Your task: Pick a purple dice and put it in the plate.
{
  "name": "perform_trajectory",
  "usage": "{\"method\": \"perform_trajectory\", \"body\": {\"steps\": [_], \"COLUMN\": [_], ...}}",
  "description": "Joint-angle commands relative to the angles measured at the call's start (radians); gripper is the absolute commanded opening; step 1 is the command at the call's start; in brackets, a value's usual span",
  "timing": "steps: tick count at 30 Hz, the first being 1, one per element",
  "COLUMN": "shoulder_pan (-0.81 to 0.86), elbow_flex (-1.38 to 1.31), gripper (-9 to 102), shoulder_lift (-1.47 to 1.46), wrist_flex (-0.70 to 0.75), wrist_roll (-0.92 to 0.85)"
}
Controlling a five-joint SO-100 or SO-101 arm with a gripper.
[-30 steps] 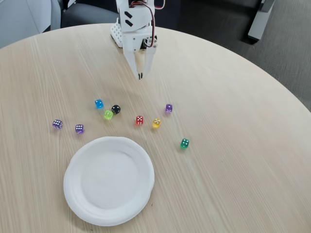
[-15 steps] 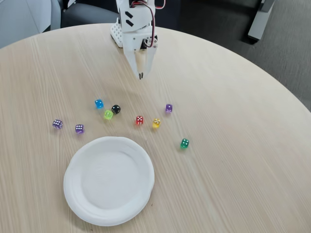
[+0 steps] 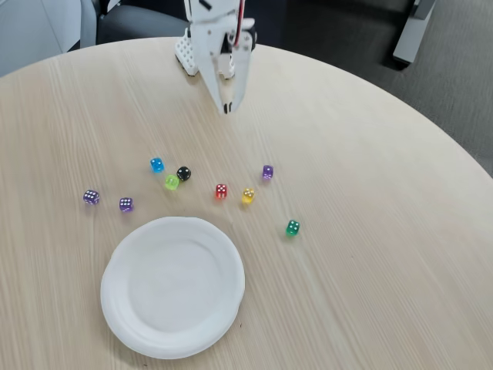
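Three purple dice lie on the round wooden table in the fixed view: one (image 3: pixel 267 172) right of centre, and two at the left, one (image 3: pixel 91 197) beside the other (image 3: pixel 125 204). The white plate (image 3: pixel 123 312) rests near the front, empty. My white gripper (image 3: pixel 226 109) hangs tip-down at the back of the table, well behind all the dice, with its fingers together and nothing between them.
Other dice are scattered in the middle: blue (image 3: pixel 156 164), black (image 3: pixel 183 173), lime (image 3: pixel 172 182), red (image 3: pixel 221 190), yellow (image 3: pixel 248 195) and green (image 3: pixel 293 227). The arm's base (image 3: pixel 185 54) stands at the table's far edge. A dark floor lies beyond the table's right rim.
The gripper has lifted and shifted slightly, its tip now higher in the view than before. The dice and plate have not moved.
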Motion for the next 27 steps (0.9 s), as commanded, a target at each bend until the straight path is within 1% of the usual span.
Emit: {"method": "perform_trajectory", "body": {"steps": [1, 9, 14, 20, 27], "shoulder_pan": [-0.005, 0.012, 0.014, 0.014, -0.003], "elbow_flex": [-0.175, -0.614, -0.775, -0.782, -0.718], "gripper": [2, 4, 5, 5, 4], "shoulder_lift": [-0.144, -0.583, -0.821, -0.985, -1.029], "wrist_flex": [0.002, 0.014, 0.021, 0.023, 0.063], "wrist_roll": [0.037, 0.15, 0.261, 0.337, 0.403]}}
